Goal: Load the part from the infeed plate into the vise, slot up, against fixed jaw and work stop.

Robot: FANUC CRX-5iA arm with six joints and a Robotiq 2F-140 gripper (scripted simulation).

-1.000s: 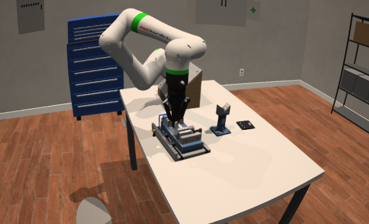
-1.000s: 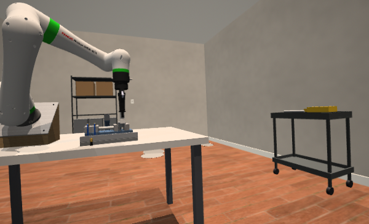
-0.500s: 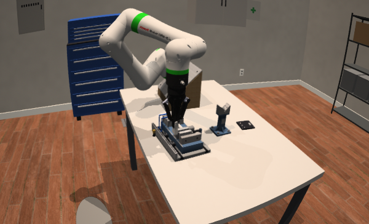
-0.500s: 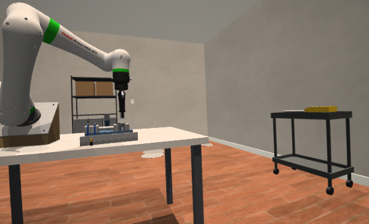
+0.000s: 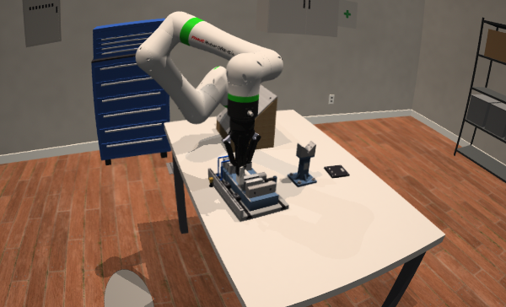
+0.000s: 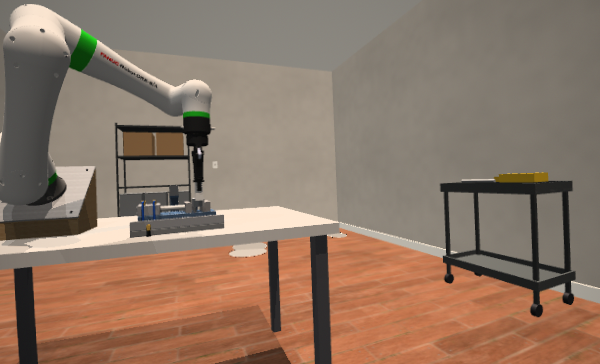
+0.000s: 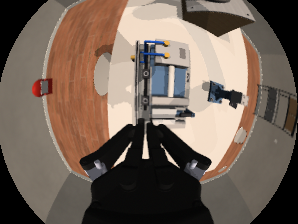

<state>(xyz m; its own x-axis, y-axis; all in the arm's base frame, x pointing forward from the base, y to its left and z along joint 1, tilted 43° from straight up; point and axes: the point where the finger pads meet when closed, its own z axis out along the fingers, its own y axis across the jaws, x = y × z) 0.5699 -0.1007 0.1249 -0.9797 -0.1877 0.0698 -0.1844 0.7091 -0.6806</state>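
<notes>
Over the far end of the vise [image 5: 270, 199] - gripper [image 5: 240, 167] hanging with fingers closed on the block, infeed plate [image 5: 336, 171] bare, block not yet seated between the jaws - so next step: set the block down into the vise.

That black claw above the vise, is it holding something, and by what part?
The block is held. The black two-fingered tool is closed on the block with its fingertips a little apart, hanging above the grey and blue vise.
</notes>
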